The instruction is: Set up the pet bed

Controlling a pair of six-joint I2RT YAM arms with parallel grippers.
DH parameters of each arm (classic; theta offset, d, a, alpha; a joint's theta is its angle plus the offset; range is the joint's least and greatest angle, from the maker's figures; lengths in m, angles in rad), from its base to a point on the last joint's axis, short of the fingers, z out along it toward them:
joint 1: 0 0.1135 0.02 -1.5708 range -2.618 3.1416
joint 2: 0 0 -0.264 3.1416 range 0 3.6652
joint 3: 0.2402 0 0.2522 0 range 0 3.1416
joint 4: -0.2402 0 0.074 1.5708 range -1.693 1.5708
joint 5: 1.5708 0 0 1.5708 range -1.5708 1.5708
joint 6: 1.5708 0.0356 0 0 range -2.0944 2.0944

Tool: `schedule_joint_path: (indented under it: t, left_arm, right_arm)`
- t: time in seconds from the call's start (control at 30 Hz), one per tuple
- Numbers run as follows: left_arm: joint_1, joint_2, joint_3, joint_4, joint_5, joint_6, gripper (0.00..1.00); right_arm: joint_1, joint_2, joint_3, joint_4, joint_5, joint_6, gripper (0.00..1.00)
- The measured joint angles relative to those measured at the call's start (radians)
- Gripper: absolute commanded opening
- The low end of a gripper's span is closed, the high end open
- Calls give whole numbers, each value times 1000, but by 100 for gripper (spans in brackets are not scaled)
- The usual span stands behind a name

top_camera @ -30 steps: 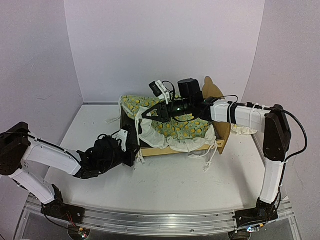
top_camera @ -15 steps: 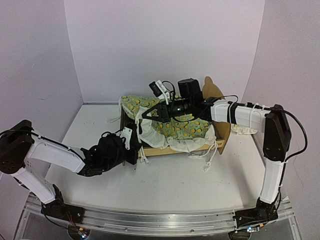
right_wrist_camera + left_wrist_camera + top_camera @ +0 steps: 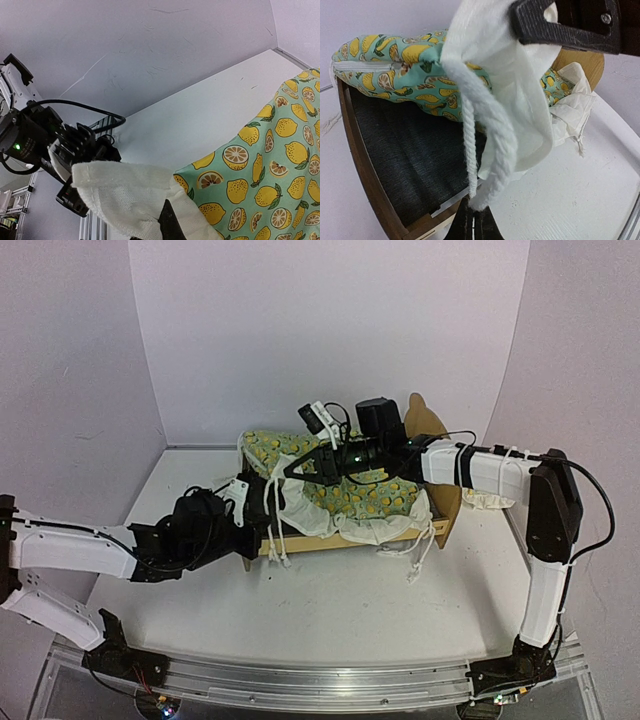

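**Risk one: grip loss.** The left claw (image 3: 472, 222) is pinched tight on a thin white cord (image 3: 470, 145) hanging from the blanket's ruffle (image 3: 515, 85). A cord that slender could slide out under any pull, dropping that corner.

**Risk two: dragging.** The pet bed (image 3: 310, 541) lies just beyond the left claw and beneath the right claw (image 3: 287, 468), which is clamped on the same white ruffle and holds it raised. The frame looks light. If cloth snags a rail, a pull from either claw could skid or tip it on the counter (image 3: 330, 610).

**Risk three: strain.** Opposed pulls from the two claws would stretch the fabric.

**Contents** — the frame holds the dark mattress pad (image 3: 415, 150), bare at the end nearest the left claw. The lemon-print blanket (image 3: 365, 495) is bunched over the rest, under the right claw, spilling over the near rail. A zippered lemon-print piece (image 3: 375, 60) lies at the far rail — pillow or blanket, cannot tell.
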Motion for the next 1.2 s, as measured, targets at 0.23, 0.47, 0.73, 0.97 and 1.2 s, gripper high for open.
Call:
schedule_joint_path:
  t: [0.23, 0.47, 0.73, 0.97, 1.2]
  left_arm:
    - [39, -14, 131, -145, -35, 3, 0]
    - [137, 5, 186, -159, -40, 19, 0]
    - [148, 14, 204, -159, 12, 28, 0]
    - [151, 37, 204, -176, 96, -36, 0]
    - [151, 71, 204, -187, 137, -108, 0]
  right_arm:
    - [0, 0, -2, 0, 0, 0, 0]
    - [0, 0, -3, 0, 0, 1, 0]
    - [0, 0, -3, 0, 0, 2, 0]
    - [0, 0, -3, 0, 0, 5, 0]
    - [0, 0, -3, 0, 0, 5, 0]
